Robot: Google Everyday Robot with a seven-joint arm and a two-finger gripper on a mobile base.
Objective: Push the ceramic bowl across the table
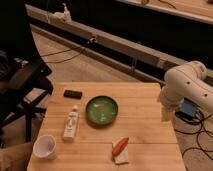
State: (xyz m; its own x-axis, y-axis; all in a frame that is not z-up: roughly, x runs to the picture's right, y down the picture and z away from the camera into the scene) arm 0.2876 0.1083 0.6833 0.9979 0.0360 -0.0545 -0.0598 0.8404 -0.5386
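The ceramic bowl (101,110) is round, shallow and glossy green, and sits upright near the middle of the light wooden table (140,125). My white arm (187,85) comes in from the right, beyond the table's right edge. My gripper (165,113) hangs at the end of it, just at the table's right edge, well to the right of the bowl and not touching it. It holds nothing that I can see.
On the table: a small black object (72,93) at the back left, a white bottle (71,123) lying left of the bowl, a white cup (45,147) at the front left, a red-orange item (119,145) at the front. A black chair (22,85) stands left.
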